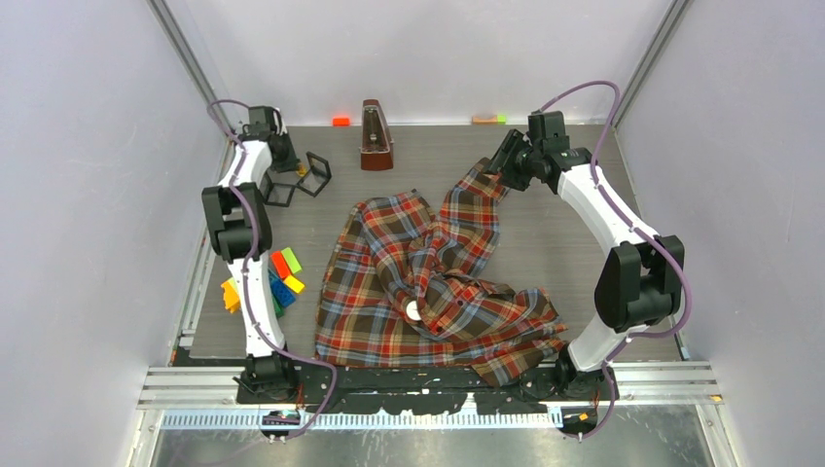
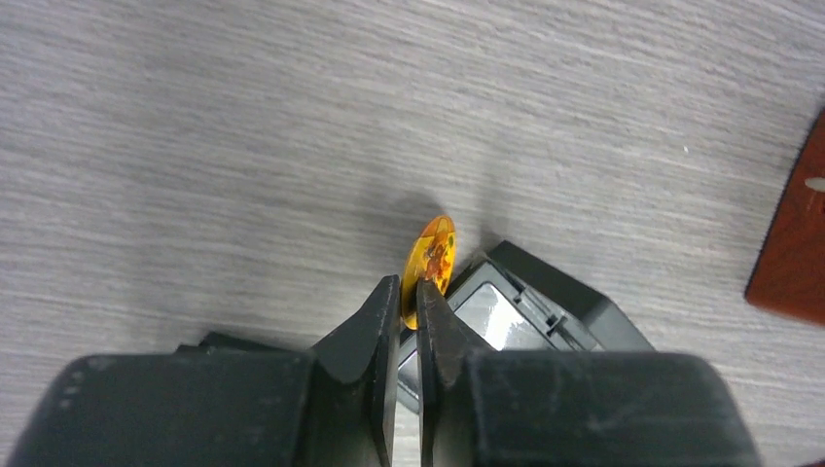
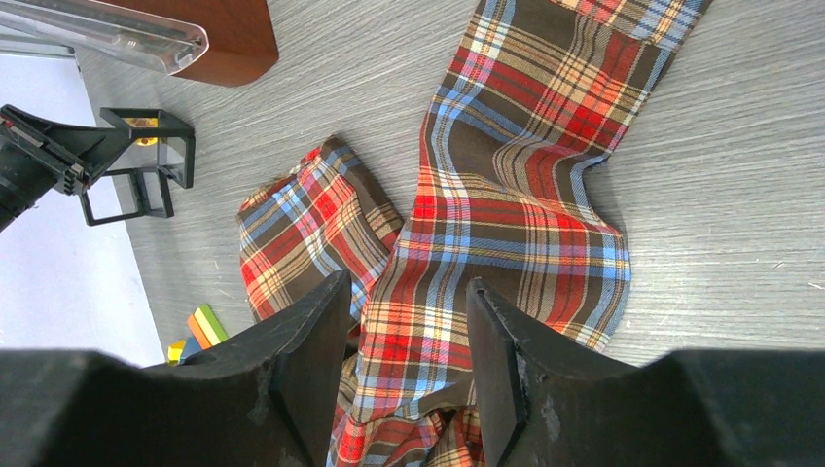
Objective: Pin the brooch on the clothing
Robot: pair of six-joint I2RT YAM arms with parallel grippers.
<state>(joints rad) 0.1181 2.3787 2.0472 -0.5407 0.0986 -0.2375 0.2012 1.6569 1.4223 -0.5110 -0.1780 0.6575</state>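
The plaid shirt (image 1: 428, 272) lies crumpled in the middle of the table, with one sleeve stretched toward the back right. My right gripper (image 1: 501, 161) hovers over that sleeve. In the right wrist view it (image 3: 409, 302) is open, and the plaid cloth (image 3: 516, 195) lies below and between the jaws without being gripped. My left gripper (image 2: 409, 284) is at the back left, shut on the edge of a small oval orange-yellow brooch (image 2: 433, 255). It holds the brooch just above an open black box (image 2: 545, 302).
A brown wooden wedge-shaped object (image 1: 376, 136) stands at the back centre. The open black box (image 1: 316, 173) lies by the left gripper. Coloured bricks (image 1: 277, 282) lie at the left edge. Small blocks (image 1: 340, 121) sit along the back wall. A small white round thing (image 1: 412, 311) rests on the shirt.
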